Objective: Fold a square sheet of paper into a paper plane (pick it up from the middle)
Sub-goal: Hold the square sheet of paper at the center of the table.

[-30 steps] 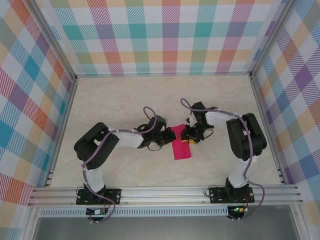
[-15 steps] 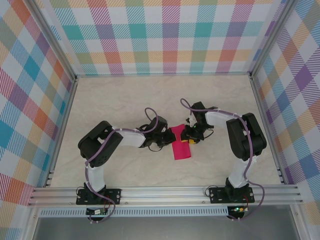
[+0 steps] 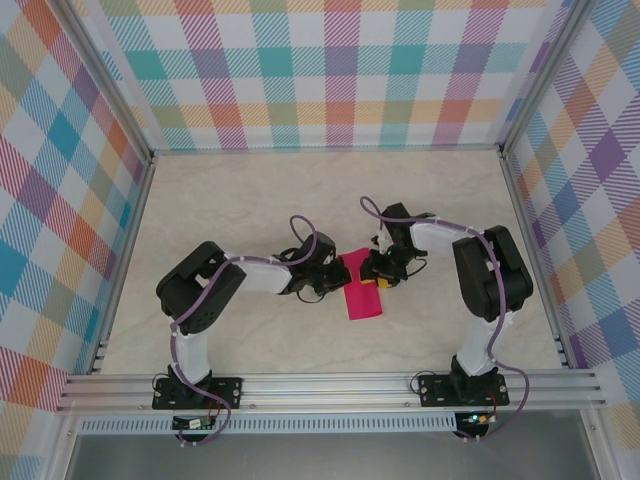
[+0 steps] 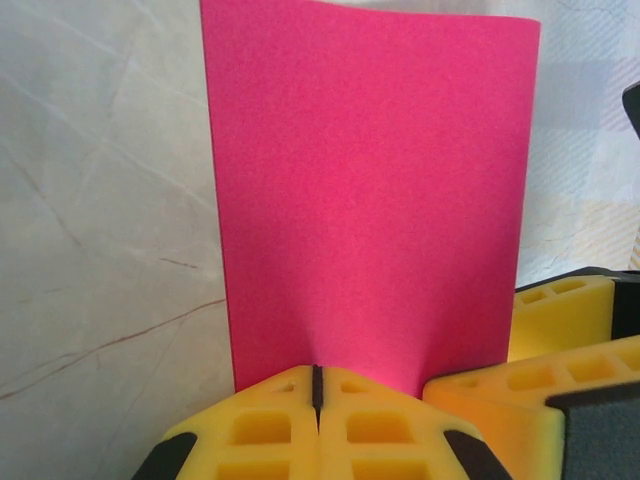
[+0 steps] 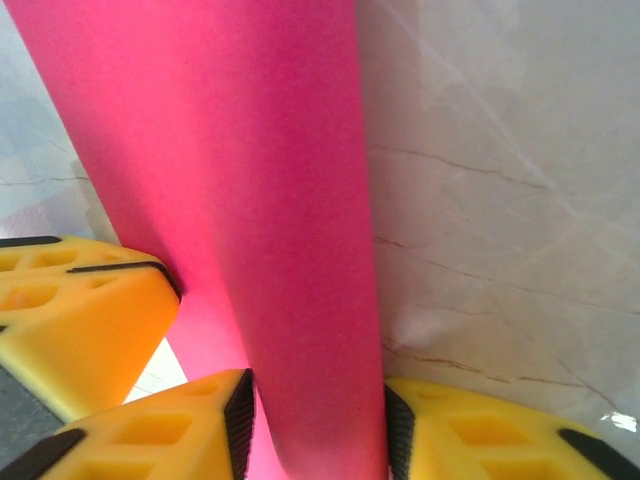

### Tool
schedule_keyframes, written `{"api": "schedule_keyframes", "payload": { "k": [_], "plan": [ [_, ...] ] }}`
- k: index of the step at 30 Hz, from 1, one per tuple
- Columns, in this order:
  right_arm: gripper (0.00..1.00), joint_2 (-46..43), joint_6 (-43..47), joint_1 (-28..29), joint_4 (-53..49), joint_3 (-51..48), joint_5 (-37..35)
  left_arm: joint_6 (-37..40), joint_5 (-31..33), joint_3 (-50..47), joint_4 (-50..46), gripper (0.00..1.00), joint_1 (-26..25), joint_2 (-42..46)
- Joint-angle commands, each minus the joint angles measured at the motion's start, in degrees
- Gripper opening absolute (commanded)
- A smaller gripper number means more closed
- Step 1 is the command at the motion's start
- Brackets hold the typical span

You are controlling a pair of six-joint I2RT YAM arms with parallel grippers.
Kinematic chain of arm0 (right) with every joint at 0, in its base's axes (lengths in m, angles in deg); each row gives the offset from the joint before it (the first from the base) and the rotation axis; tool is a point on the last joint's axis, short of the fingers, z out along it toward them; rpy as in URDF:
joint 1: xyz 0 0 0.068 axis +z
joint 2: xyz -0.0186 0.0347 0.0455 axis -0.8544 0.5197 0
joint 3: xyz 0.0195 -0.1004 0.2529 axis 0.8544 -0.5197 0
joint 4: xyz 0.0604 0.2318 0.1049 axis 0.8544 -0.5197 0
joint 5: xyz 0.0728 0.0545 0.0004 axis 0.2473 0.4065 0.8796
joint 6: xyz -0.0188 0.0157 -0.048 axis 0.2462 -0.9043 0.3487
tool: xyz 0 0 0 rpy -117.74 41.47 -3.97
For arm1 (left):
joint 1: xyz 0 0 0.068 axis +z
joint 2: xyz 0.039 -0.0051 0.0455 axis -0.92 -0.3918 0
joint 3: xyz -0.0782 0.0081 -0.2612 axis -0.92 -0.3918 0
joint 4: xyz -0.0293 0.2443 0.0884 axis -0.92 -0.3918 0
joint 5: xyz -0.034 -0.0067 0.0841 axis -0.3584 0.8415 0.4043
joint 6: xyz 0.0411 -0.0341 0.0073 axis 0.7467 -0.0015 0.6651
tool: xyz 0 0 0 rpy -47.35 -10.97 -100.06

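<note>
Left gripper (image 4: 316,380): jaws closed together, sheet's 6 o'clock edge pinched.
Sheet of paper (image 4: 370,190): magenta, puckered at the pinch.
Right gripper fingers (image 4: 560,312): spotted at 4 o'clock.

1. A cream, marble-veined tabletop (image 3: 250,200) is spreading across the enclosure floor.
2. Pastel checked walls (image 3: 340,70) are enclosing it on three sides.
3. Silver aluminium rails (image 3: 330,385) are running along the near edge.

The left arm (image 3: 200,295) at lower left and the right arm (image 3: 490,270) at lower right are built alike: bulky black joint housings, white link shells, lilac cables looping alongside, and flat black base plates (image 3: 198,390). Close up, the left gripper (image 4: 317,385) and right gripper (image 5: 318,420) carry yellow foam pads (image 4: 270,430) moulded with square pockets, backed in black.
</note>
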State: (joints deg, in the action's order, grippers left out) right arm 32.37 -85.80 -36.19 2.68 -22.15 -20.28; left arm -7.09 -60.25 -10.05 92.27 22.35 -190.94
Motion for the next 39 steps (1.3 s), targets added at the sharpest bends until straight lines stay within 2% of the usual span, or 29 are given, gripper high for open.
{"api": "schedule_keyframes", "payload": {
  "k": [1, 5, 9, 11, 14, 16, 19, 23, 28, 34, 39],
  "plan": [
    [0.49, -0.3, -0.7, 0.1, 0.7, -1.2, -5.9, 0.1, 2.8, -3.6, -7.0, 0.04, -0.6, -2.8],
    [0.65, -9.9, -2.5, 0.0, -1.1, 0.3, -5.3, 0.2, 3.4, -4.3, -7.5, 0.03, -0.8, -3.5],
    [0.67, -16.8, -3.1, -0.4, -5.0, 2.3, -10.1, 0.6, 3.9, -4.6, -8.4, 0.03, -0.8, -3.6],
    [0.60, -19.0, -2.8, -0.3, -4.8, 2.3, -9.8, 0.9, 4.0, -4.7, -8.8, 0.02, -0.9, -3.5],
    [0.50, -18.3, -2.2, -0.4, -1.4, 1.6, -1.6, 0.8, 4.0, -4.7, -9.0, 0.02, -0.8, -3.8],
    [0.37, -15.8, -3.0, 0.0, 1.7, 0.9, 3.6, 0.8, 4.2, -4.5, -9.7, 0.02, -0.9, -3.9],
    [0.20, -12.5, -3.6, 0.9, 3.7, 1.3, 5.0, 0.5, 5.0, -3.5, -12.7, 0.02, -0.8, -4.4],
    [0.14, -9.0, -5.0, 2.9, 3.3, 3.0, 2.4, -0.1, 4.9, -3.3, -13.4, 0.02, -0.8, -4.8],
    [0.07, -4.4, -4.6, 3.8, 3.8, 3.4, 2.7, -0.6, 4.6, -3.2, -14.1, 0.01, -0.8, -5.6],
    [0.05, -0.5, -2.1, 4.3, 3.3, 3.9, 3.4, -0.8, 4.4, -1.3, -17.4, 0.01, -0.8, -6.8],
    [0.02, 1.5, -0.1, 4.2, 2.3, 3.4, 0.3, -1.4, 5.3, -1.1, -19.4, 0.00, -0.8, -6.6]
  ]
}}
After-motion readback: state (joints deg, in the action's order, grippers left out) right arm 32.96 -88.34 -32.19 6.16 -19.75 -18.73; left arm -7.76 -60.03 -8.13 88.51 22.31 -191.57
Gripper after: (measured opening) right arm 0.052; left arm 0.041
